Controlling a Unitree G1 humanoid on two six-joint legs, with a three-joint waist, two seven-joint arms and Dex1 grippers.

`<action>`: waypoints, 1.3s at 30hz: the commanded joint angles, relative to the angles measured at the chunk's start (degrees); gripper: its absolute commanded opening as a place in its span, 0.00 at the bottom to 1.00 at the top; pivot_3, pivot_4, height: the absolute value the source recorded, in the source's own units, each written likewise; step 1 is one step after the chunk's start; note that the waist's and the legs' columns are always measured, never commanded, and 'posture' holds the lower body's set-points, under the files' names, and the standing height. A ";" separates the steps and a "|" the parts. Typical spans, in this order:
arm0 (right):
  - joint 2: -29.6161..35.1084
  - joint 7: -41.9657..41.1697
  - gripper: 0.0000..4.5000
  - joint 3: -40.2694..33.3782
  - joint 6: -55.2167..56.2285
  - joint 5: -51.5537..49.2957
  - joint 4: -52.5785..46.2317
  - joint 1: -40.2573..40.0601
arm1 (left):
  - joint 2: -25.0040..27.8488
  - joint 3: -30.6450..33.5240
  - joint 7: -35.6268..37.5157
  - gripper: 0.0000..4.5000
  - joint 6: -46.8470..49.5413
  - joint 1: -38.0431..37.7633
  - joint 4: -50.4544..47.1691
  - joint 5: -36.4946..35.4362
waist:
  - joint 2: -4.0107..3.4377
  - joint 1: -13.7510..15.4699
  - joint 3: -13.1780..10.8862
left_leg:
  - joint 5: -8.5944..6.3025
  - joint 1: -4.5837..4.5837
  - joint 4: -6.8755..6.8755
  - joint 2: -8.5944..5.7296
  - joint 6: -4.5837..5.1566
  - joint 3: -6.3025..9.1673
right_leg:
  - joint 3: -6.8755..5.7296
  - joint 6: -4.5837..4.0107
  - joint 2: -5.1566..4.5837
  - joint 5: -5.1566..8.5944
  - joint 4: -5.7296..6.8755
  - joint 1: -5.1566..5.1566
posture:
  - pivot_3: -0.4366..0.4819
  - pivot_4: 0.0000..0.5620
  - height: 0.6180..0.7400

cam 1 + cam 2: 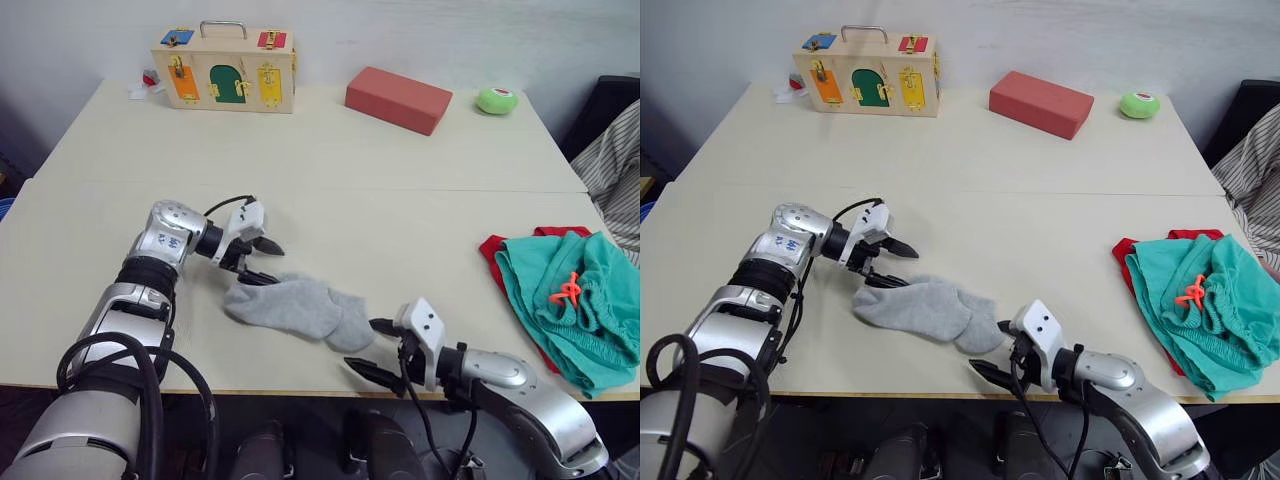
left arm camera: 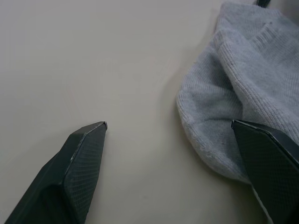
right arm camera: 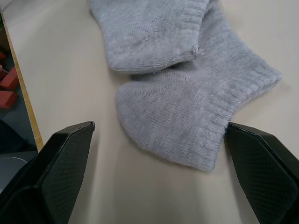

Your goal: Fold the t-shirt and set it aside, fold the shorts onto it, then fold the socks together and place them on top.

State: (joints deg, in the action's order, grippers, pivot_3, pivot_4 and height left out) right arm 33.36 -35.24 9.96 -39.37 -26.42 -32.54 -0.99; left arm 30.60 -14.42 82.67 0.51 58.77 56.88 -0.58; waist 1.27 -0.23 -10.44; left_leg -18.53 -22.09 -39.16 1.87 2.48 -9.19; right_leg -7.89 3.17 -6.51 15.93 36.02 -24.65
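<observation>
The socks [image 1: 300,308] are seen lying together near the front edge of the table [image 1: 330,180], one overlapping the other, between the two claws. The left gripper [image 1: 262,264] is held with its fingers apart at the toe end, one finger over the knit. The right gripper [image 1: 372,349] is spread wide just beside the ribbed cuffs. The pair is judged light, soft and limp; a pinch through both layers at each end is advised. The shorts [image 1: 570,300] are laid on the t-shirt [image 1: 492,250] well apart at the right.
</observation>
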 commanded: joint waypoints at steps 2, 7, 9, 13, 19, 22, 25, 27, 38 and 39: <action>-0.53 1.42 0.87 -0.59 -0.76 1.01 0.78 0.99 | 0.57 0.95 -0.57 0.87 -0.42 -1.33 -1.87 0.76 | 0.00 0.06 0.00 | 0.00 0.00 0.00 -0.01 0.00 0.02 | -0.01 0.00 -0.02 0.00 0.00 0.01 | 0.48 0.27 1.00; -0.53 1.29 0.49 -0.20 -0.97 1.54 1.27 2.04 | -0.26 1.75 -1.04 0.53 -0.08 -3.21 -3.60 0.39 | 0.01 0.06 0.00 | 0.00 0.00 0.00 -0.02 0.01 0.03 | -0.02 0.00 -0.03 0.00 0.00 0.01 | 0.48 0.27 1.00; -0.46 1.13 0.34 -0.03 -0.73 1.96 1.38 2.28 | -0.53 1.98 -0.70 0.39 0.55 -4.29 -5.22 0.05 | 0.01 0.06 0.01 | 0.00 -0.01 0.00 -0.02 0.01 0.04 | -0.03 0.00 -0.03 0.00 0.00 0.01 | 0.48 0.27 1.00; -0.30 0.72 0.05 0.05 -0.12 2.85 1.75 2.67 | -0.40 2.07 -0.22 0.12 2.78 -7.09 -9.51 -0.41 | 0.01 0.05 0.01 | 0.00 -0.01 0.00 -0.03 0.01 0.04 | -0.03 0.00 -0.03 0.00 0.00 0.02 | 0.48 0.27 1.00; 1.33 -1.52 0.00 -1.03 1.40 3.92 4.66 5.13 | 1.53 4.74 -5.73 0.01 10.56 -13.42 -20.59 -1.67 | 0.01 0.00 0.01 | 0.00 0.03 -0.01 -0.03 0.02 0.04 | 0.00 0.00 -0.04 0.00 0.02 0.05 | 0.48 0.27 1.00; 2.15 -3.02 0.00 -1.73 1.98 4.06 7.05 6.85 | 2.29 5.98 -7.66 0.01 14.77 -16.46 -26.43 -2.87 | 0.01 -0.01 0.01 | 0.01 0.04 -0.01 -0.02 0.02 0.05 | 0.00 0.00 -0.04 0.00 0.05 0.05 | 0.48 0.27 1.00; 3.06 -5.86 0.00 -2.14 3.54 4.63 13.09 11.04 | 3.39 7.96 -10.96 0.01 20.63 -22.36 -36.29 -5.03 | 0.00 -0.51 0.01 | 0.01 0.06 -0.01 -0.03 0.03 0.02 | 0.05 0.00 -0.05 0.00 0.08 0.05 | 0.48 0.27 1.00; 2.88 -6.86 0.00 -1.69 4.65 5.11 15.55 12.17 | 3.53 7.99 -12.21 0.01 22.59 -23.90 -39.37 -5.50 | 0.00 -0.44 0.01 | 0.01 0.08 -0.01 -0.01 0.02 0.03 | 0.05 0.00 -0.05 0.00 0.08 0.06 | 0.48 0.27 1.00; 4.05 -12.16 0.25 -3.48 3.24 3.44 18.38 13.51 | 3.66 10.38 -18.90 0.36 30.52 -26.54 -45.89 -9.49 | 0.00 0.05 0.01 | 0.05 0.11 -0.01 -0.01 0.00 0.04 | 0.06 0.00 -0.05 0.00 0.13 0.10 | 0.48 0.27 1.00; 5.32 -12.96 0.32 -4.57 2.90 3.03 17.70 12.99 | 4.51 11.13 -19.07 0.43 30.96 -26.73 -46.22 -9.88 | 0.00 0.08 0.01 | 0.06 0.11 -0.01 -0.02 -0.01 0.04 | 0.06 0.00 -0.06 0.00 0.13 0.09 | 0.48 0.27 1.00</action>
State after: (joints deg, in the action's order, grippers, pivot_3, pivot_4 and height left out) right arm 36.33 -47.28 7.99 -35.26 -22.80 -13.67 13.15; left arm 33.45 -5.41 64.51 30.88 32.64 12.14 -9.68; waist 1.28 -0.15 -10.43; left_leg -18.48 -21.98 -39.17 1.85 2.48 -9.14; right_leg -7.83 3.17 -6.57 15.93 36.14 -24.56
